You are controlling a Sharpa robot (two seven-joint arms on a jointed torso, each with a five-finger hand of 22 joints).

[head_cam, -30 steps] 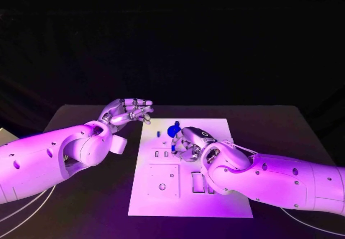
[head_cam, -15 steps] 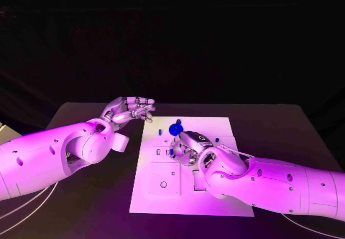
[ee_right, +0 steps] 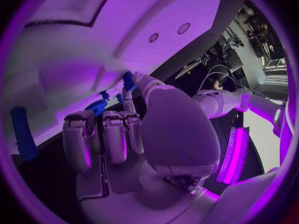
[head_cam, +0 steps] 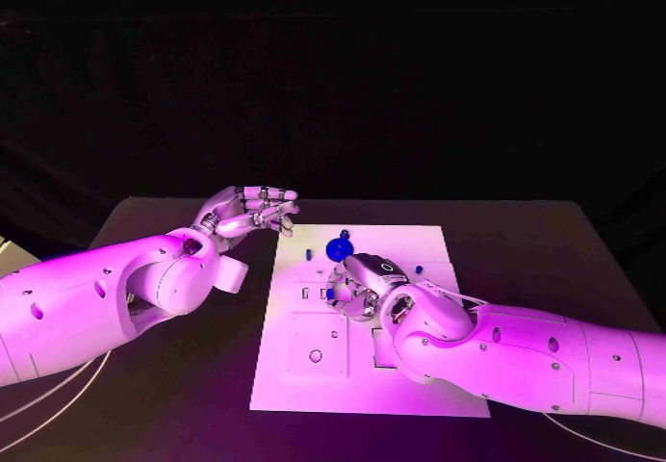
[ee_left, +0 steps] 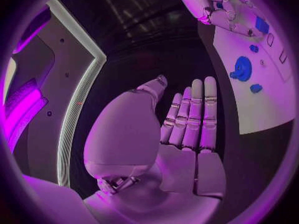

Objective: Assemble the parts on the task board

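1. The white task board (head_cam: 364,385) lies mid-worktop (head_cam: 166,404), a round blue part (head_cam: 338,250) near its far edge.
2. The right hand (head_cam: 364,281) hovers over the board just nearer than that part, its fingers (ee_right: 129,100) pinching a small blue piece (ee_right: 127,79).
3. The left hand (head_cam: 247,214) hovers beside the board's far left corner, fingers (ee_left: 192,115) straight, together, holding nothing.

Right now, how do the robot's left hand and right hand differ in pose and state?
The left hand is raised beside the task board, over the black table; the right hand is down over the board. The left hand's fingers lie straight and side by side, holding nothing; the right hand's curl down, with a small blue part at its fingertips. Both are silver, on white arms.
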